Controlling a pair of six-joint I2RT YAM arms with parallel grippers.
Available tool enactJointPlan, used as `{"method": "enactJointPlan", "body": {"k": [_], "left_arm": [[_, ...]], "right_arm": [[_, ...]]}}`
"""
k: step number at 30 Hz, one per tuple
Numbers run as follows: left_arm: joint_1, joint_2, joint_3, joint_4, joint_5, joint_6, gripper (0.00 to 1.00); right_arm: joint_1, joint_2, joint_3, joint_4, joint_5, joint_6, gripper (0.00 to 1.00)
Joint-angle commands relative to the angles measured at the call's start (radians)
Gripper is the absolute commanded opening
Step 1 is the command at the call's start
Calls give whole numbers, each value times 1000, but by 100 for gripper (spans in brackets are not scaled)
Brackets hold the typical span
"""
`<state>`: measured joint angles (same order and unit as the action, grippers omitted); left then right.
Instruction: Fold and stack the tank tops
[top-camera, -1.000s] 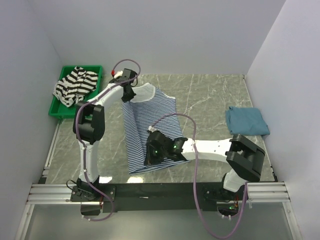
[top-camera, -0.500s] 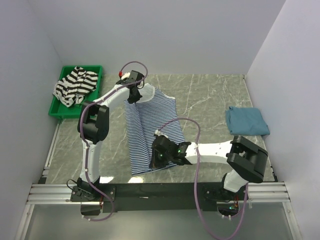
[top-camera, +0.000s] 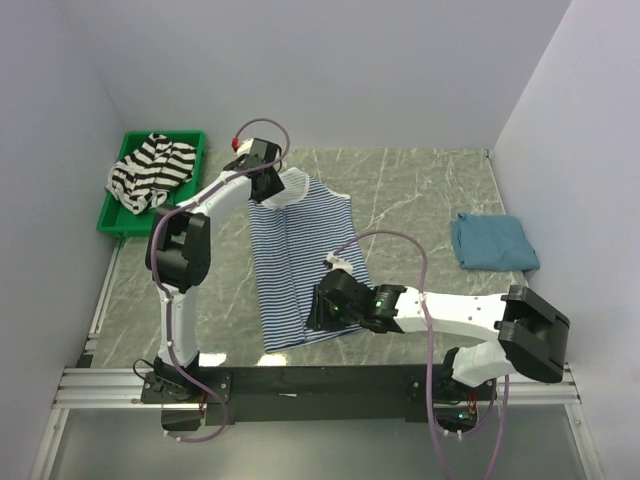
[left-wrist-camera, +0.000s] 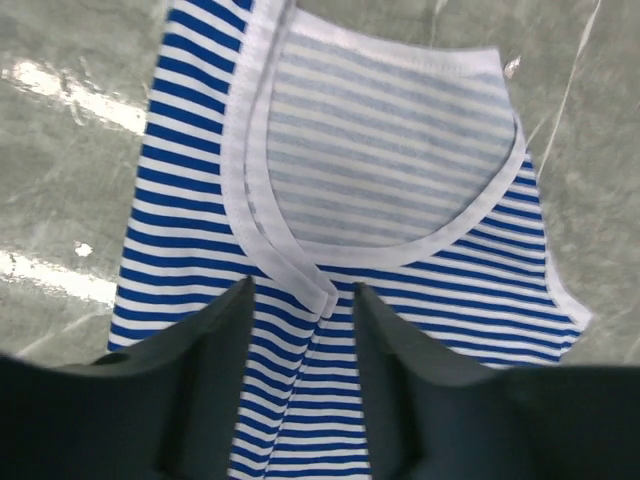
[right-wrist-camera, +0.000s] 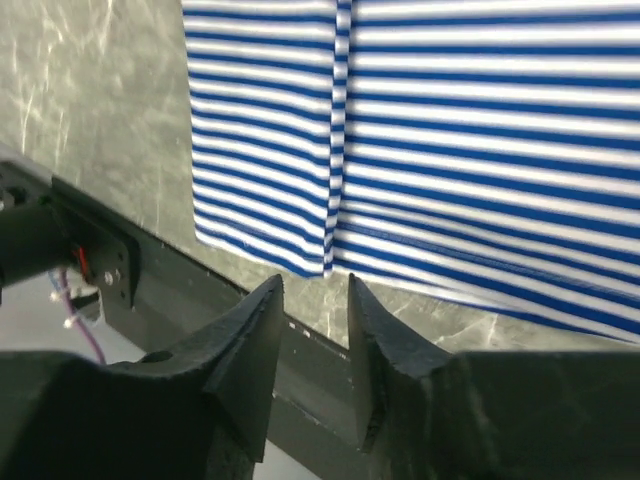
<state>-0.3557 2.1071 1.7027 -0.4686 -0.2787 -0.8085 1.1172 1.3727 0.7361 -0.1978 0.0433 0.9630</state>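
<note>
The blue-and-white striped tank top (top-camera: 300, 262) lies flat mid-table, its left side folded over onto the middle, with a lengthwise crease (left-wrist-camera: 300, 360). My left gripper (top-camera: 268, 183) hovers open at the neckline, and its fingers (left-wrist-camera: 215, 340) straddle the white-trimmed strap edge (left-wrist-camera: 290, 275) without pinching it. My right gripper (top-camera: 318, 312) is open just off the hem (right-wrist-camera: 330, 262), nothing between its fingers (right-wrist-camera: 255, 330). The teal tank top (top-camera: 492, 242) sits folded at the right. The black-and-white striped tank top (top-camera: 150, 170) is bunched in a bin.
A green bin (top-camera: 120, 228) stands at the back left, beside the left wall. A black rail (top-camera: 300, 380) runs along the table's near edge, close under my right gripper (right-wrist-camera: 315, 285). Grey marbled tabletop (top-camera: 420, 200) lies between the striped and teal tops.
Both grippers have gone from shut to open and let go of the striped top. Its left side now lies folded onto the middle. The right arm has drawn back toward the right.
</note>
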Motion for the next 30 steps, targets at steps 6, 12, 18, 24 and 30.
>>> {"method": "enactJointPlan", "body": {"k": [6, 12, 18, 24, 30], "left_arm": [[73, -41, -51, 30, 42, -66, 23], [118, 33, -63, 70, 95, -18, 12], [141, 94, -35, 68, 107, 2, 11], [191, 183, 107, 50, 160, 52, 13], [245, 267, 300, 54, 300, 138, 30]], "right_arm": [[43, 213, 271, -84, 98, -144, 33], [64, 388, 368, -86, 87, -171, 31], [108, 528, 466, -94, 69, -178, 29], [133, 672, 644, -28, -64, -187, 29], [103, 758, 825, 6, -77, -253, 35]]}}
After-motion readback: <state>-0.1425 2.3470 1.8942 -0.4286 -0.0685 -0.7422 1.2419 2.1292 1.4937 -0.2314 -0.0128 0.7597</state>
